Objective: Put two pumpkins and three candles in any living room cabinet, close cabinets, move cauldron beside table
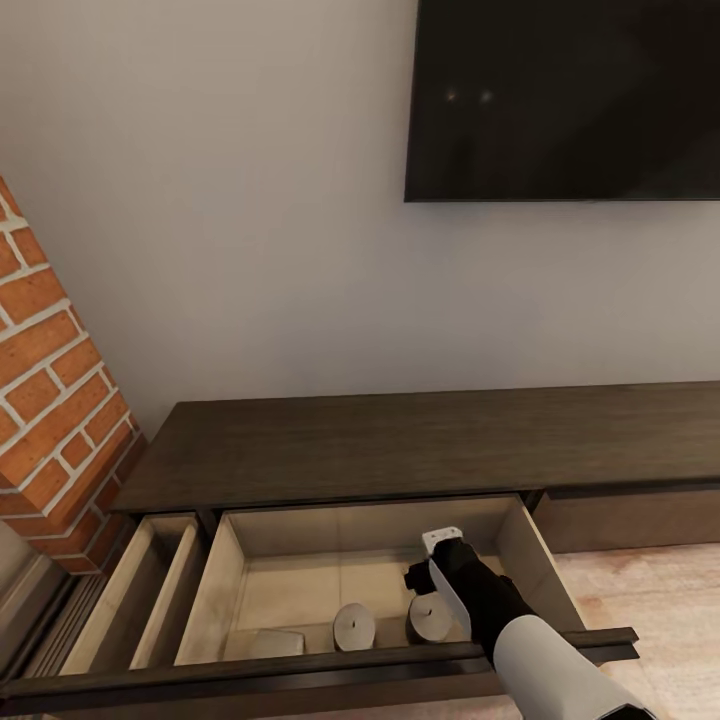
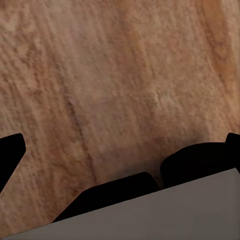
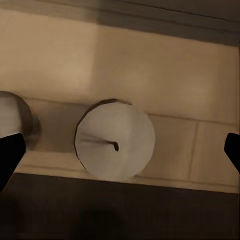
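Two candles point(image 1: 353, 626) stand upright on the pale floor of the open drawer point(image 1: 225, 560) of the cabinet point(image 1: 400, 440), near its front edge; a third pale shape point(image 1: 277, 643) lies further left, half hidden by the drawer front, and what it is cannot be told. Left of that drawer, a narrower compartment point(image 1: 150, 590) is also pulled out, next to a brick column point(image 1: 50, 400). A dark TV point(image 1: 565, 100) hangs on the wall above the cabinet.

In the head view the right arm point(image 1: 500, 610) reaches into the drawer from the right, its black wrist just above and beside the right-hand candle point(image 1: 430, 620).

In the left wrist view, the left gripper point(image 2: 120, 150) hangs over brown wood-grain floor point(image 2: 115, 75); its dark fingertips point(image 2: 10, 150) sit at opposite edges of the picture, spread wide with nothing between them.

In the right wrist view, the right gripper point(image 3: 120, 150) has its jaws wide apart as well, and one candle point(image 3: 115, 140) sits between them, slightly nearer one finger, touching neither; its pale flat top shows a small dark wick. The rim of the other candle point(image 3: 15, 115) shows just beside one fingertip point(image 3: 10, 155).

No writing or brand can be read anywhere.
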